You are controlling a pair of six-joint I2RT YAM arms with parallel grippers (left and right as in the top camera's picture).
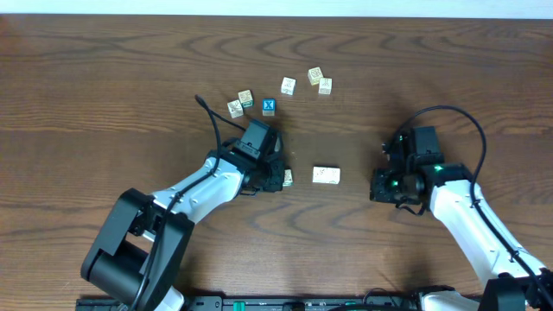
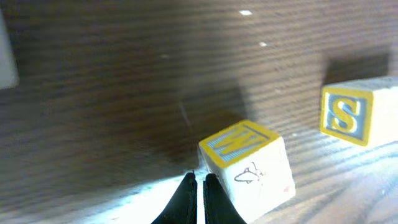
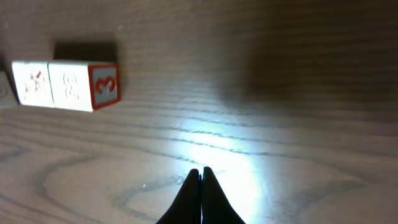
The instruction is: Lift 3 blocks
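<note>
Left gripper [image 2: 199,186]: fingers pressed together, pinching nothing, tips just beside the W block [image 2: 249,165], which sits on the table [image 1: 104,86]. A pair of blocks [image 1: 326,175] lies side by side near it, between the two arms (one face shows a red 3). Right gripper [image 3: 200,180] is likewise closed and empty, well apart from the pair. All three are down on the wood.

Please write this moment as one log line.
left gripper: shut, beside W block | right gripper: shut, empty | block pair: on table
</note>
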